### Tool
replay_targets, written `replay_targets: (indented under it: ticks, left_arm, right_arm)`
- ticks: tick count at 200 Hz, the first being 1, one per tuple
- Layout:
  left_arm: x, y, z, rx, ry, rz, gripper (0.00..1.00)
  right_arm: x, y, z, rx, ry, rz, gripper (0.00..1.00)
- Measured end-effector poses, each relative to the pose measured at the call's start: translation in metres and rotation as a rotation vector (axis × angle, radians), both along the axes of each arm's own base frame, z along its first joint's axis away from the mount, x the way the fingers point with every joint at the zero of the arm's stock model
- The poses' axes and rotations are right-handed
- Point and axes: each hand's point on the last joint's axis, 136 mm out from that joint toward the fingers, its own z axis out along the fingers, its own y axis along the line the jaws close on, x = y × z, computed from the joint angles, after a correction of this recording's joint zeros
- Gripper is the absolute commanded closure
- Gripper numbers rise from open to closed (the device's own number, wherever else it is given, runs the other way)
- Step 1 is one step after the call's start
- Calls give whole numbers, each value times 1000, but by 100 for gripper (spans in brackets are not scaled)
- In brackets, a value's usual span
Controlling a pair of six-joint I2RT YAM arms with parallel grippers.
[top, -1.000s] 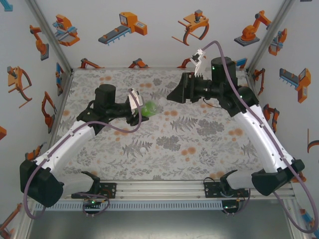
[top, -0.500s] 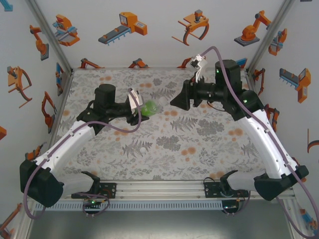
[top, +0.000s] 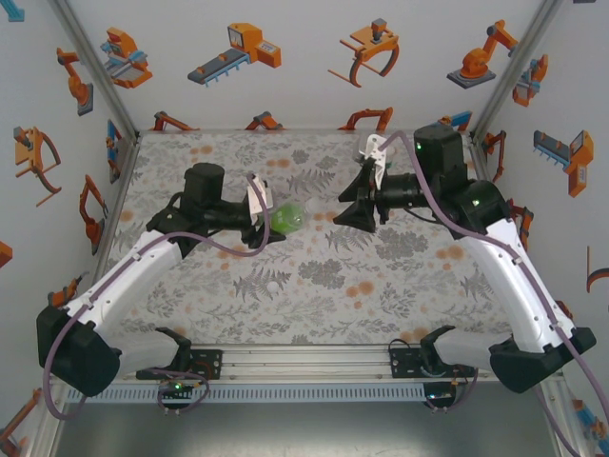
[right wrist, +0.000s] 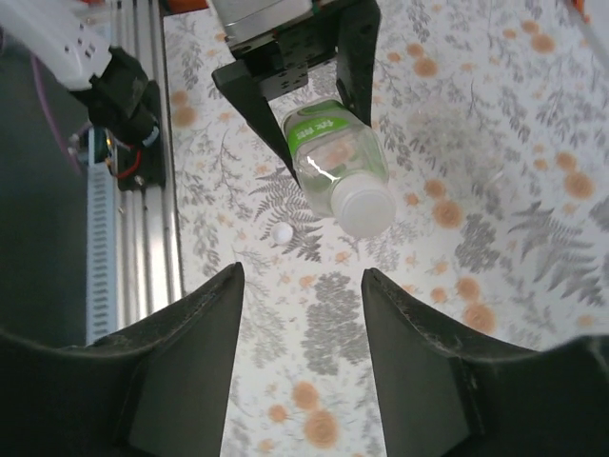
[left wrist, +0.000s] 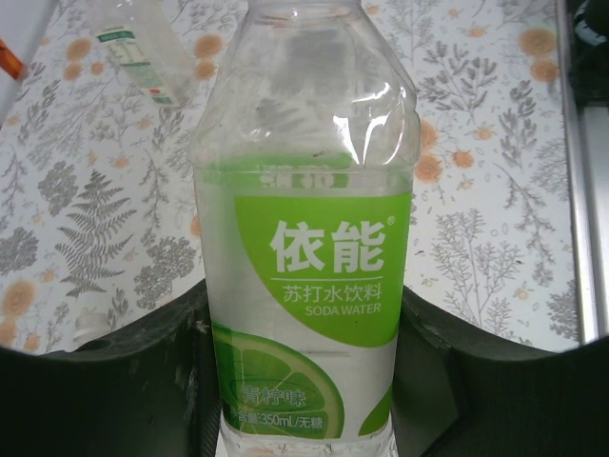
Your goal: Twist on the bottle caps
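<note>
My left gripper (top: pixel 263 218) is shut on a clear bottle with a green label (top: pixel 284 217), gripping it by its lower body (left wrist: pixel 304 286). The bottle is held on its side above the table, neck pointing towards the right arm. In the right wrist view a white cap (right wrist: pixel 366 208) sits on the neck of this bottle (right wrist: pixel 333 152). My right gripper (top: pixel 352 211) hangs open and empty a short way in front of that cap, its jaws (right wrist: pixel 301 276) well apart. A loose white cap (top: pixel 274 284) lies on the table (right wrist: pixel 283 231).
A second clear bottle with a whitish label (left wrist: pixel 143 52) lies on the patterned table beyond the held one. The aluminium rail (right wrist: pixel 133 228) with the arm bases runs along the near edge. Printed walls close in the other three sides.
The right gripper has swung nearer, turning to face the bottle's capped end, and its jaws have narrowed somewhat. The left arm and the bottle have stayed put.
</note>
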Motion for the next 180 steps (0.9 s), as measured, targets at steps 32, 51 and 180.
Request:
replay_targets:
  ticks: [32, 51, 180]
  left_arm:
    - [-14, -2, 4, 2, 15, -51, 100]
    - [-21, -2, 3, 7, 37, -78, 100]
    - [-40, 0, 6, 12, 109, -140, 100]
  right_arm:
    - [-8, 4, 2, 32, -83, 85, 50]
    - [-8, 8, 0, 44, -109, 121, 49]
    - [-9, 26, -28, 77, -112, 240, 50]
